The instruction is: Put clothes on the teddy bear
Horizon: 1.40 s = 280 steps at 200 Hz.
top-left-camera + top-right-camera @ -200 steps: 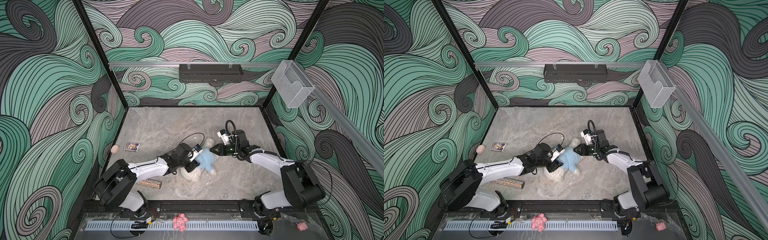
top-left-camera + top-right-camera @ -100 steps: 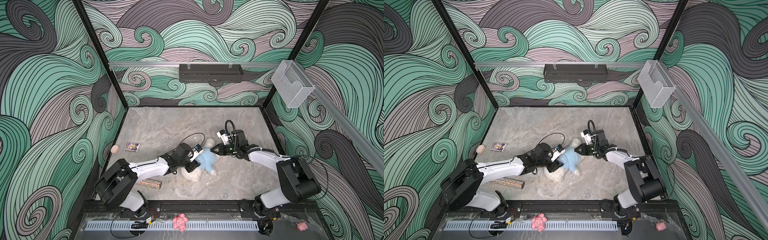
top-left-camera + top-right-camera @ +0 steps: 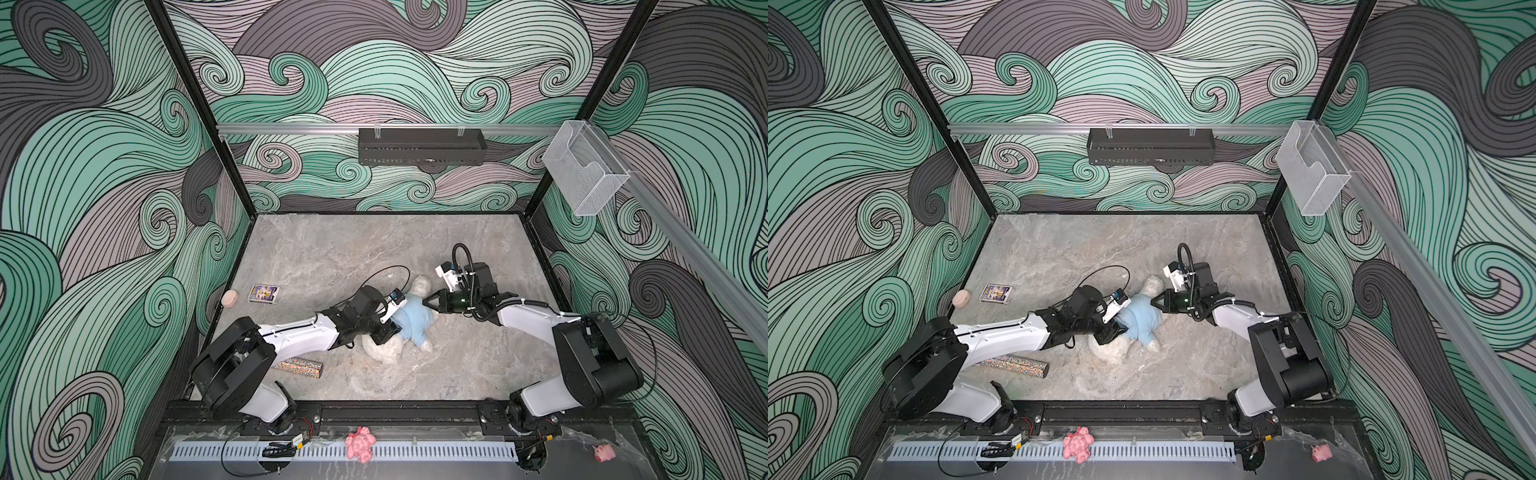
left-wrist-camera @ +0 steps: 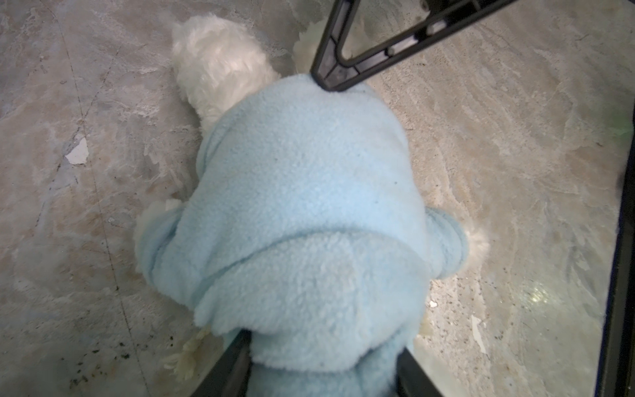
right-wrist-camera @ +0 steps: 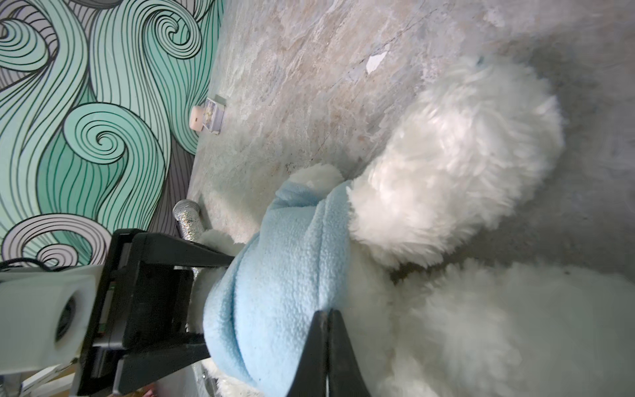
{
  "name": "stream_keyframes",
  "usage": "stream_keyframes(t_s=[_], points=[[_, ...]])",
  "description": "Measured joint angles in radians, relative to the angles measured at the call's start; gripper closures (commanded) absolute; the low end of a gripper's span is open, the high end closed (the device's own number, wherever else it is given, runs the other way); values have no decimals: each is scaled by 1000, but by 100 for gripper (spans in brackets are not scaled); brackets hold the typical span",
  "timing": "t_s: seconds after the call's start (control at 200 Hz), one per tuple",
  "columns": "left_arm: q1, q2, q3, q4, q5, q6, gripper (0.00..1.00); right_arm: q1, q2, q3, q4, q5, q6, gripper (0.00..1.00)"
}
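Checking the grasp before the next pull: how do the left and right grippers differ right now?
The left gripper has its jaws apart, straddling the blue fleece top; the right gripper has its jaws shut to a point. The left gripper sits at the top's hooded end, the right gripper at its hem, by the white legs of the teddy bear. Both meet the fleece, from opposite ends.

Top views evenly lit and sharp; wrist views soft, teddy bear (image 5: 464, 144) overexposed.
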<state>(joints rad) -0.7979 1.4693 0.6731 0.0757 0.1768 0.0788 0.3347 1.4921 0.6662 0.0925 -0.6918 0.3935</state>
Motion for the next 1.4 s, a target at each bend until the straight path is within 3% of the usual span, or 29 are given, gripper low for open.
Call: stream_keyframes(t_s=[0.205,0.6,1.06,1.235,1.401], points=[[0,-12,-2,10,0,-11,40,-20,-35,-5,-39,114,-23,100],[0,-45,-80,103,-8,-58,38,-21,45,29,-117,250,-121,100],[23,-100,-149,170,-16,-95,39,-69,-31,-48,-65,368,-87,100],[24,-100,-144,162,-6,-112,34,-60,-40,-63,-24,365,-94,75],[26,-145,-105,106,-32,-195,25,70,-190,-93,-16,512,-178,47]])
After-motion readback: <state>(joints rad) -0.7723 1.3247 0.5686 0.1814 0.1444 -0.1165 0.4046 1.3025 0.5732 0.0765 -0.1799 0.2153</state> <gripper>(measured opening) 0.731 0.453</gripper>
